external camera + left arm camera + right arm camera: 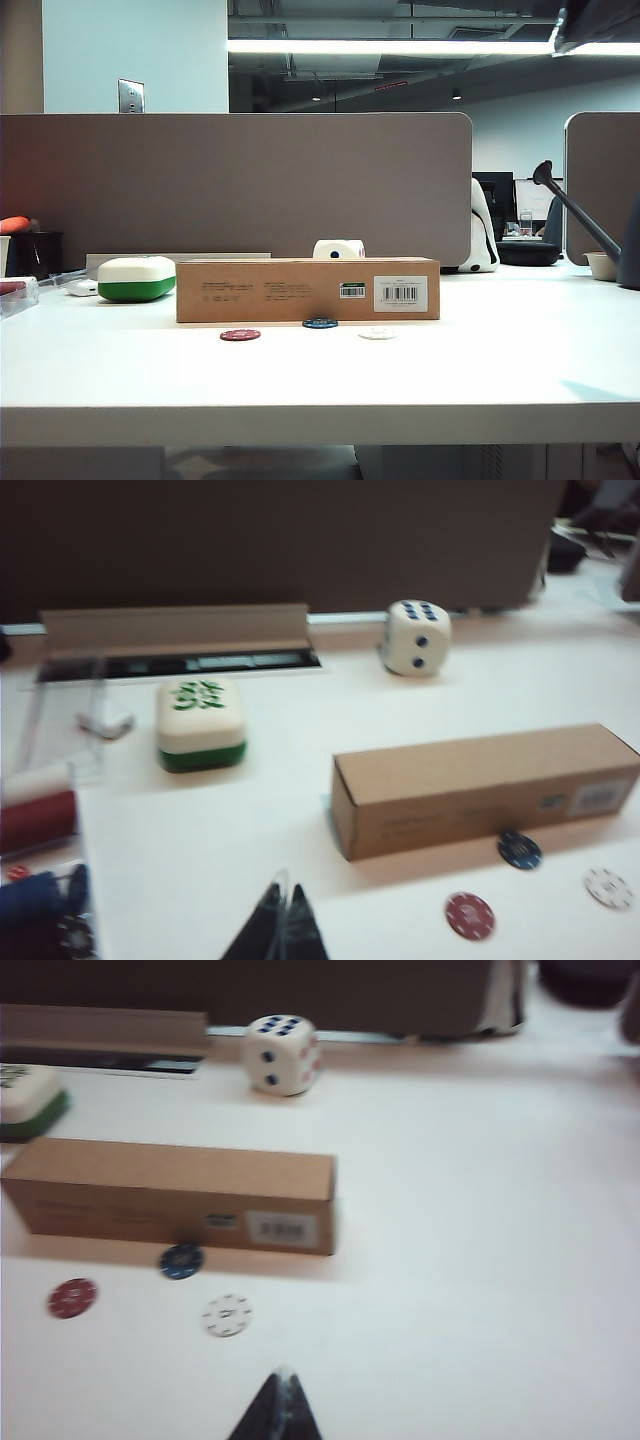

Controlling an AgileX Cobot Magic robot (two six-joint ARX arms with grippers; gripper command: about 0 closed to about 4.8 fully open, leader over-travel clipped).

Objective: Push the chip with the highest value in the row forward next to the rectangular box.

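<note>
Both our grippers, left gripper (283,925) and right gripper (281,1405), hover clenched above the table (500,370), gripping nothing. We see the chip (320,323) touching the rectangular box (308,289), ahead of the red chip (240,335) and white chip (377,333).

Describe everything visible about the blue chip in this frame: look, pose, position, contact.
The blue chip is a small flat round disc, dark blue with pale edge marks, plastic by its look. It lies flat on the white table, up against the front face of the rectangular box, ahead of the red chip and white chip. Neither the left pincer nor the right pincer touches it.
</note>
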